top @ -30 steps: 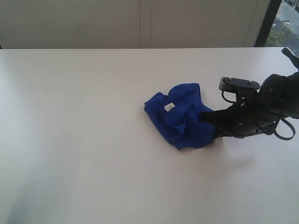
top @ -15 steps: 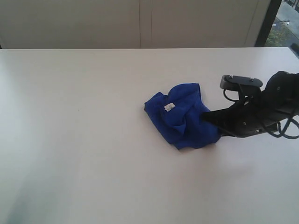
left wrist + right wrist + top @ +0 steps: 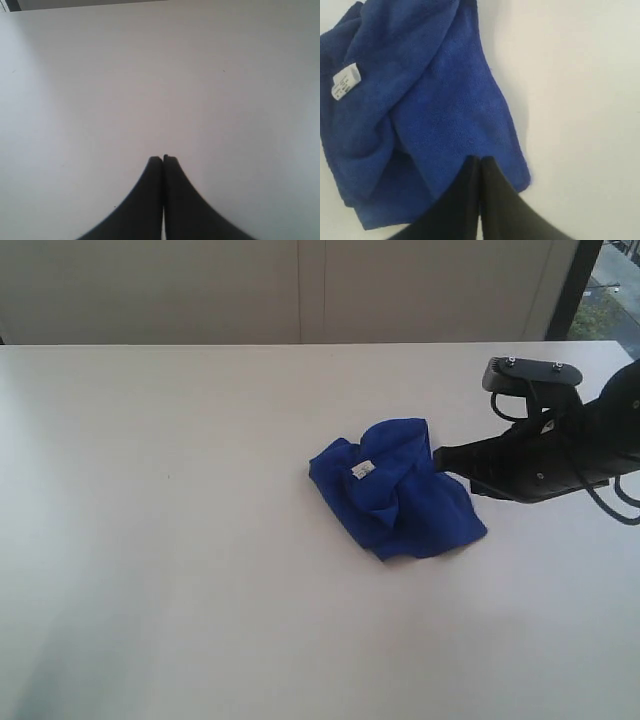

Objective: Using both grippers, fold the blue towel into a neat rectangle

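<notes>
Both grippers have their fingers pressed together, nothing visibly between them. The left gripper [image 3: 163, 159] hangs over the white table [image 3: 150, 75]. The right gripper [image 3: 440, 456] hovers at the right edge of the crumpled blue towel [image 3: 400, 505], which lies right of centre, white tag [image 3: 363, 470] up.

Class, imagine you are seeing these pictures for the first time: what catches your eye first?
The crumpled blue towel right of centre on the white table, its white tag facing up. Then the black right gripper, jaws shut, tip at the towel's right edge.
</notes>
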Robot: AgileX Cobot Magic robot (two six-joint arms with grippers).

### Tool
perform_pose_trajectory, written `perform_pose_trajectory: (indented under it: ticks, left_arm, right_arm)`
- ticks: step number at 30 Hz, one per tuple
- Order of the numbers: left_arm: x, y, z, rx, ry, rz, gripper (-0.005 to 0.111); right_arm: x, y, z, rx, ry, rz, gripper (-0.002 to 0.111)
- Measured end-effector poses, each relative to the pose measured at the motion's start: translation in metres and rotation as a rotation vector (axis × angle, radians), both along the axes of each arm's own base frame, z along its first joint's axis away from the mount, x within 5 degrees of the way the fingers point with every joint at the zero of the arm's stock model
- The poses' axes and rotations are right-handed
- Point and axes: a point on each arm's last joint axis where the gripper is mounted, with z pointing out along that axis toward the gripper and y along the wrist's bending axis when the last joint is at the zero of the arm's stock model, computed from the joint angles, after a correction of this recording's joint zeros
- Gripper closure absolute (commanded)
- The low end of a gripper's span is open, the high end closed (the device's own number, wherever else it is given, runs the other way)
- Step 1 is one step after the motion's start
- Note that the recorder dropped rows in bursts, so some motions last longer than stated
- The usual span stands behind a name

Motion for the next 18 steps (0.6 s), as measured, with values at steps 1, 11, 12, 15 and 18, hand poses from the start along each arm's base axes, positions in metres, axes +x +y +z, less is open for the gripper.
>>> perform_pose_trajectory:
  ticks: [1, 11, 12, 15, 18]
  left_arm:
    - [0.0, 0.0, 0.0, 0.0, 0.0, 0.0, 0.107]
    - [0.0, 0.0, 0.0, 0.0, 0.0, 0.0, 0.107]
    - [0.0, 0.0, 0.0, 0.0, 0.0, 0.0, 0.107]
    - [0.0, 0.0, 0.0, 0.0, 0.0, 0.0, 0.107]
    - [0.0, 0.0, 0.0, 0.0, 0.0, 0.0, 0.107]
  right_arm:
    - [0.0, 0.0, 0.001, -0.021, -0.002, 0.02, 0.108]
    - [0.005, 0.002, 0.008, -0.034, 0.062, 0.067, 0.098]
    - [0.005, 0.002, 0.003, -0.03, 0.088, 0.061, 0.09]
    - [0.008, 0.002, -0.019, -0.035, 0.169, 0.062, 0.077]
    - [0.01, 0.001, -0.034, -0.059, 0.204, 0.075, 0.076]
